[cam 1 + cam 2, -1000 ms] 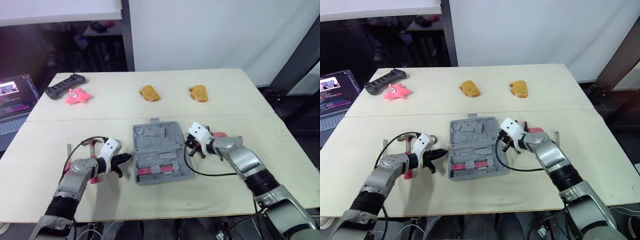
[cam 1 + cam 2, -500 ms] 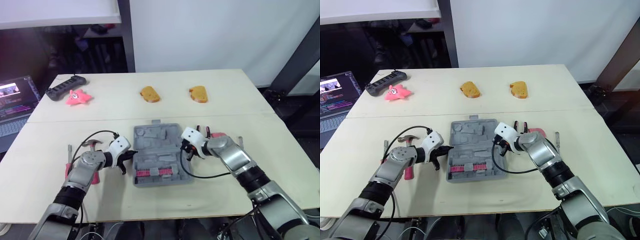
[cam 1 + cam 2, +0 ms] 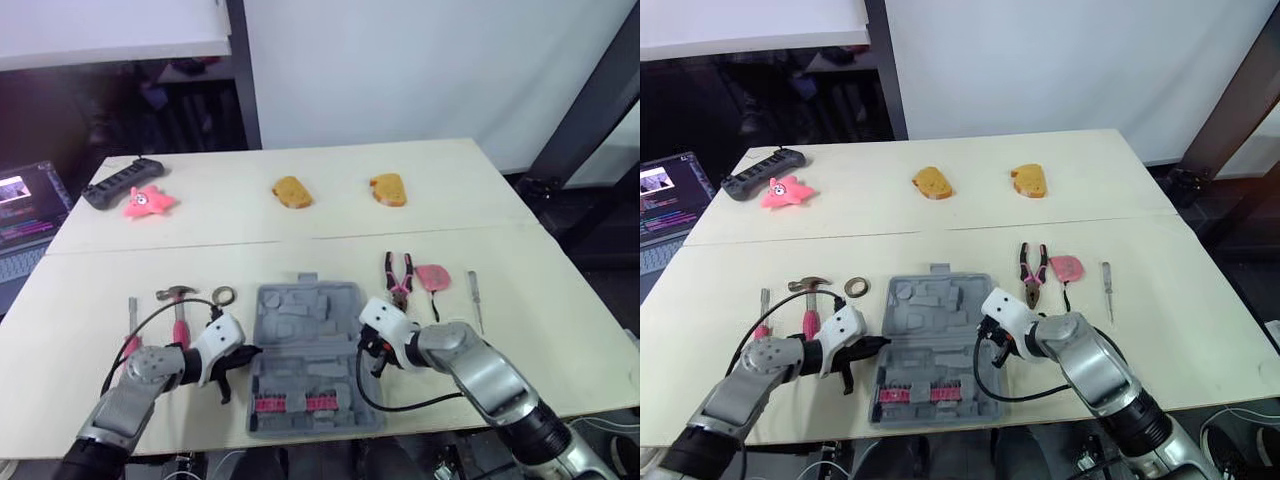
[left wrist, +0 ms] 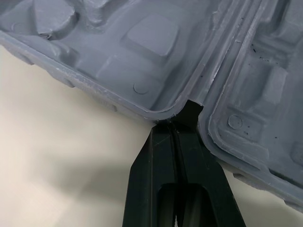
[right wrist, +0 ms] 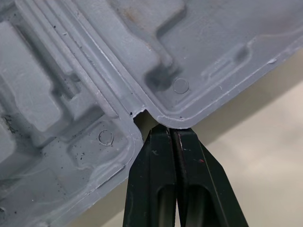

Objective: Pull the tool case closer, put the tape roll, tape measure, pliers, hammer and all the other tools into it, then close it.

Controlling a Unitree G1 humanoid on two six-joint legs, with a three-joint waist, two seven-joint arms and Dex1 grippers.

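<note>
— Where is the case (image 3: pixel 312 350) seen?
— It is laid open near the front edge of the table (image 3: pixel 200 215), between both grippers.
— How are the grippers set?
— The left gripper (image 4: pixel 176 124) is closed tight with nothing clasped, tips set in the case's left hinge notch. The right gripper (image 5: pixel 169 132) is closed likewise at the right notch.
— The tools?
— Hammer (image 3: pixel 178 300) and tape roll (image 3: pixel 223 295) are left of it; pliers (image 3: pixel 398 272) and tape measure (image 3: pixel 433 277) are right of it.

The hammer (image 3: pixel 808 303)'s pink handle end lay hidden behind the left gripper (image 3: pixel 878 344); the laptop (image 3: pixel 664 192) beyond the table (image 3: pixel 940 215)'s left edge was cropped.
</note>
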